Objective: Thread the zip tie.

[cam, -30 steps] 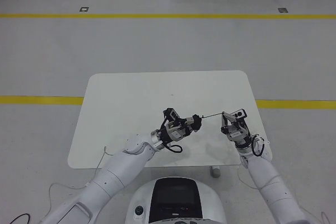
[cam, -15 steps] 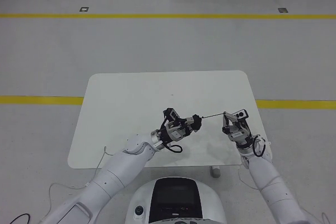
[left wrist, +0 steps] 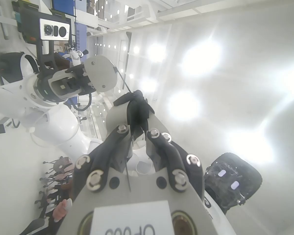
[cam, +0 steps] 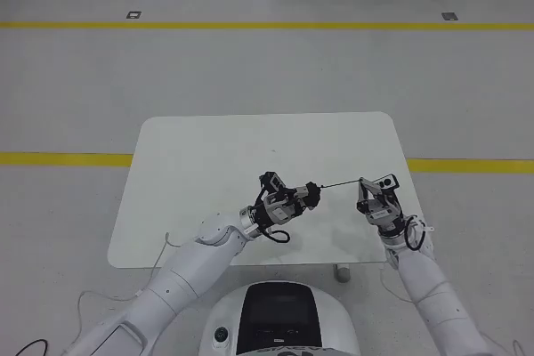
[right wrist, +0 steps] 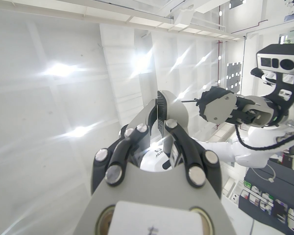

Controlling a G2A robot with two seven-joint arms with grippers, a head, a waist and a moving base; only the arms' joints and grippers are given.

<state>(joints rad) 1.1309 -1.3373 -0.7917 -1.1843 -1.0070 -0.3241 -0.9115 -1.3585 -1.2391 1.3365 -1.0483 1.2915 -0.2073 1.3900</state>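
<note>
**Zip tie held in the air between both hands, strap already through the head**

The left hand (left wrist: 136, 99) is clamping shut on the zip tie (cam: 338, 184) at a dark bunched end, with the strap trailing back between its fingers. The right hand (right wrist: 157, 110) is closed with its pads pressed together, and it looks to be pinching the strap's other end, off to the right. The tie is hanging nearly level above the near right part of the desk (cam: 205, 169), not touching it.

I'm reading this as the pull-through step. To do it well:
- Keep the strap taut and straight.
- Keep the strap in line with the head's slot while pulling.
- Move one hand only.
</note>
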